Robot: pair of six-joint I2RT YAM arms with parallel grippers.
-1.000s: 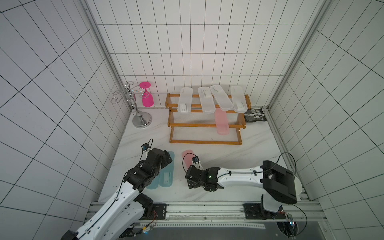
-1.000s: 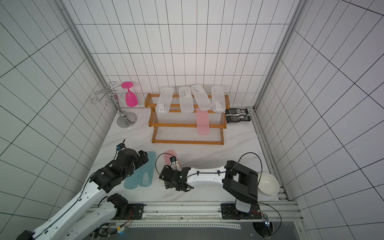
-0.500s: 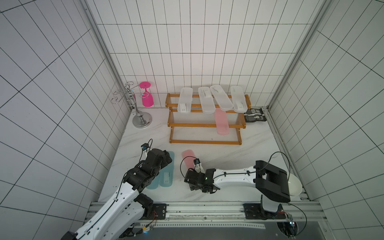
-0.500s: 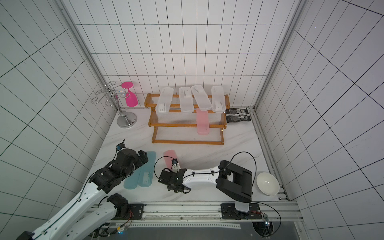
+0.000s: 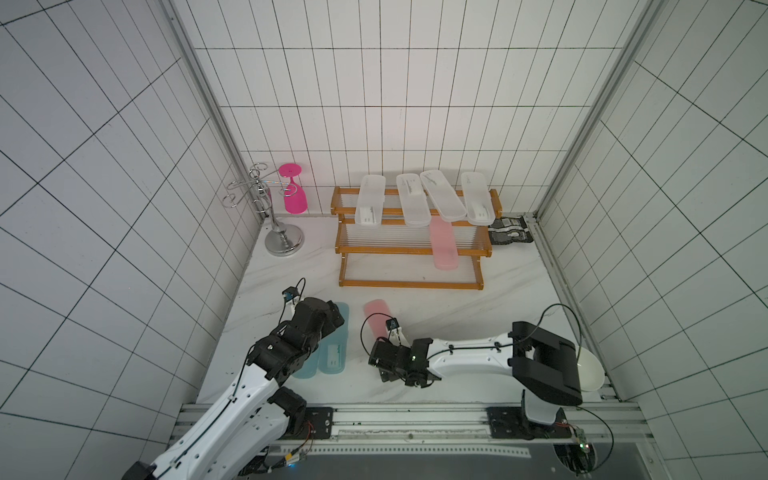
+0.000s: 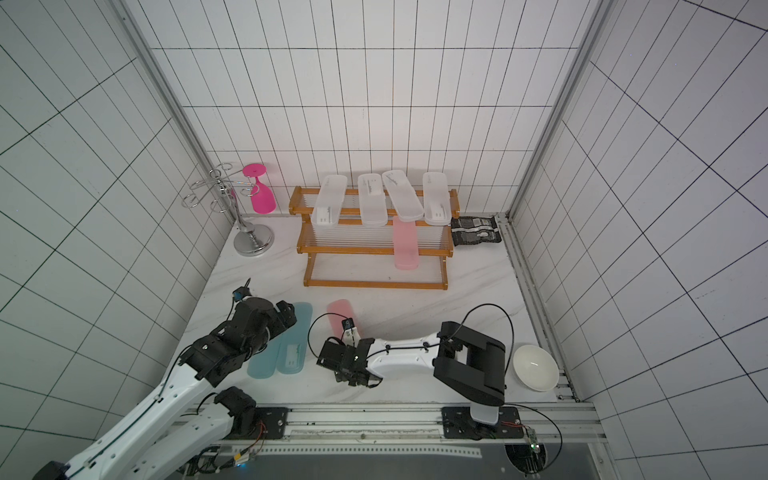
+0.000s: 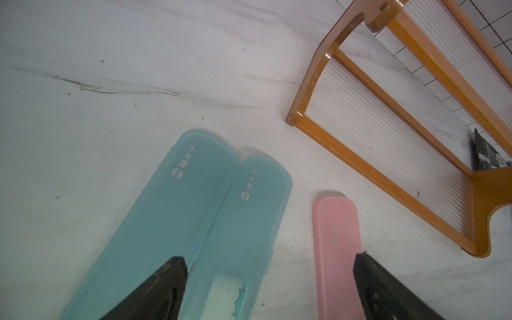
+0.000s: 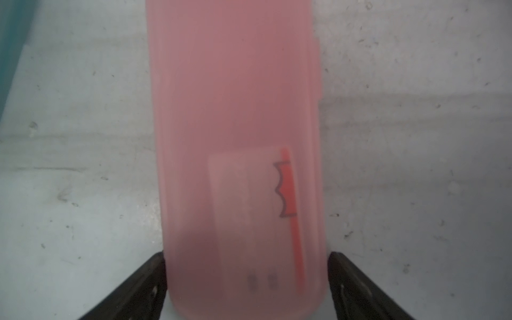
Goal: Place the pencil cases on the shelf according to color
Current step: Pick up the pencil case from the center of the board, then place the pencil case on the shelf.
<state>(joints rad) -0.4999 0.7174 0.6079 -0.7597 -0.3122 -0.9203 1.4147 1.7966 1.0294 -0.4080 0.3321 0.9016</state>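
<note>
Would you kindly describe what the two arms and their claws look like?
Both the left arm and right arm have white shells with black joints and wrists, looped thin black cables, and black wedge-shaped claw fingers.

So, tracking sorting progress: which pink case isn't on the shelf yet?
The pink one on the table, between the right fingers; the other pink case lies on the shelf's middle tier.

Blurred in the right wrist view: pink case (image 8: 235,110), label print unreadable, far end cut off by the picture's edge. Cannot tell whether the right claw (image 8: 246,254) touches its sides. Hidden under the left arm (image 5: 286,349) in both top views: parts of the two teal cases (image 5: 337,353). Partly behind the right arm (image 5: 469,357) in a top view: white bowl (image 5: 592,374).
</note>
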